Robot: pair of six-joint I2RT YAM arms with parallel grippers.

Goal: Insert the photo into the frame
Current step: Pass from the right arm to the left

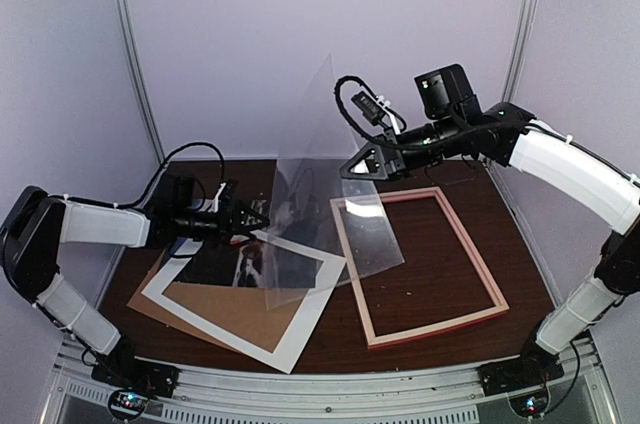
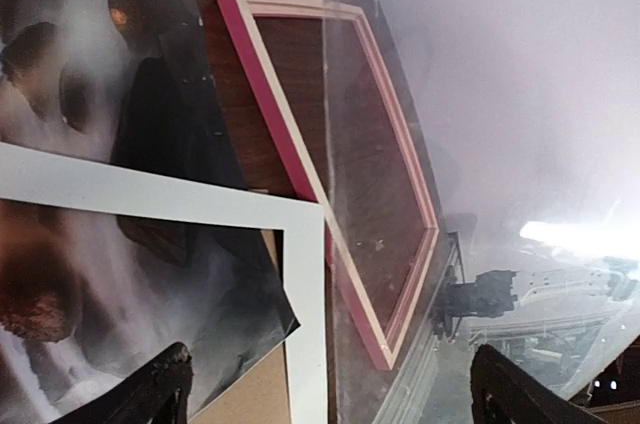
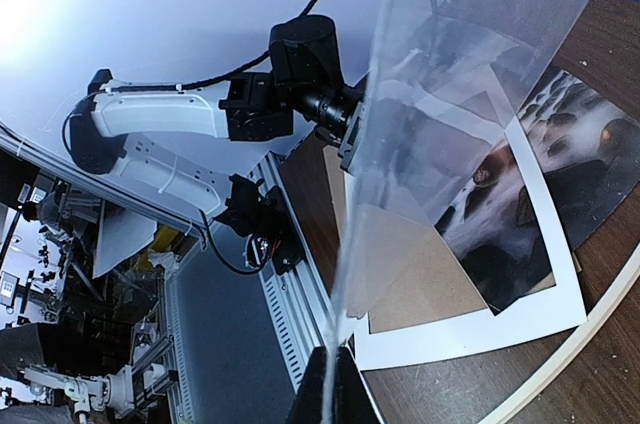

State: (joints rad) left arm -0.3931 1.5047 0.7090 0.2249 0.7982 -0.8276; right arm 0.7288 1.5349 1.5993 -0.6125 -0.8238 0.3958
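Aloft, right arm point(image 1: 560, 159) outstretched leftward, fingers point(image 3: 345, 396) tight on clear sheet point(image 1: 322, 144)

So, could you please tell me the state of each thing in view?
clear sheet: raised, tilted, pinched by right gripper.
right gripper: shut on clear sheet.
left gripper: open, holding nothing.
frame: lying flat, empty.
photo: flat, partly under white mat.
white mat: lying across photo and cardboard backing.

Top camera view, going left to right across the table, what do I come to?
White mat lying over the photo → clear sheet, held up by the right hand → pink-rimmed frame.
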